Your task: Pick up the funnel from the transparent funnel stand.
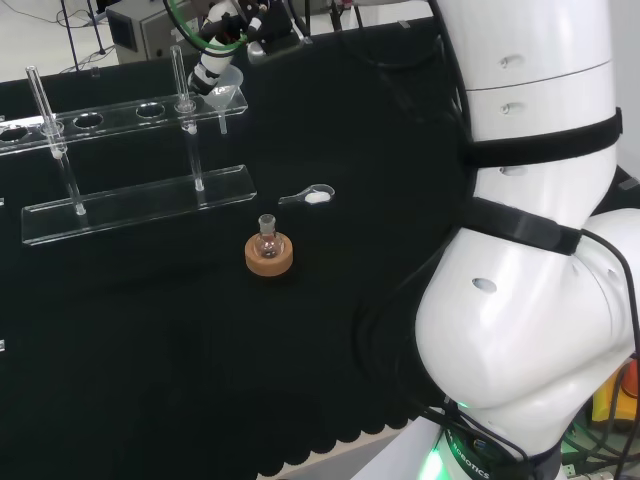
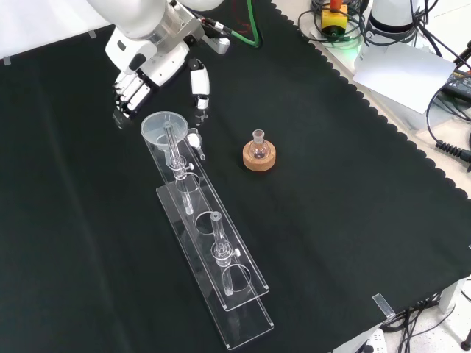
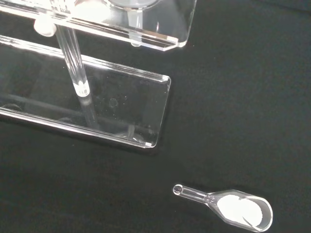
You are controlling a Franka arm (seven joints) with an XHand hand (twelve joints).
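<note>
The hand (image 2: 140,70) hovers by the funnel (image 2: 165,126), fingers relaxed and empty; the funnel sits in the stand (image 2: 221,272) for lifting

In the front view, the funnel stand (image 2: 210,254) lies on the surface (image 2: 353,191), running from upper left to lower right. The funnel (image 2: 165,129) sits in the stand's upper-left end hole. The hand (image 2: 136,81) hovers just above and left of that end, its fingers (image 2: 124,92) near the funnel's rim. A scoop (image 2: 196,141) lies on the surface just right of the same end. Farther right of the stand, a small flask (image 2: 258,145) sits on a cork ring (image 2: 259,157).
</note>
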